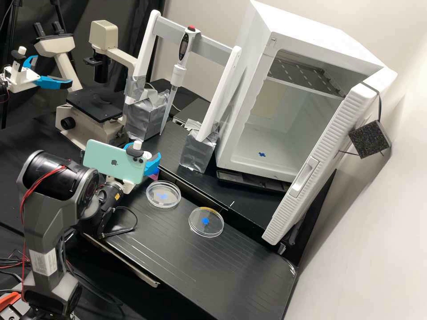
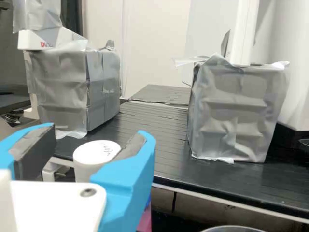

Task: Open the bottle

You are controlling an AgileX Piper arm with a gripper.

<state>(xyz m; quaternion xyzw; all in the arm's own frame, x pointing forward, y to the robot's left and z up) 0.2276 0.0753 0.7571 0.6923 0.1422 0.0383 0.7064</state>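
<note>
Because twisting needs grip, bottle cap (image 2: 95,152): betw. blue fingers (image 2: 130,174), wrist view.
Gripper (image 2: 98,134): centre-L, high view — spread wider than cap, nothing clamped — prob. lined up to close + turn.

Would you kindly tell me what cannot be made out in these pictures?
Bottle, lower part, wrist view: largely behind the gripper.
Writing on the white cap, wrist view: too small.
Part of the gripper, high view: behind the phone.
Most of the dish, wrist view: cut off by the edge.
</note>
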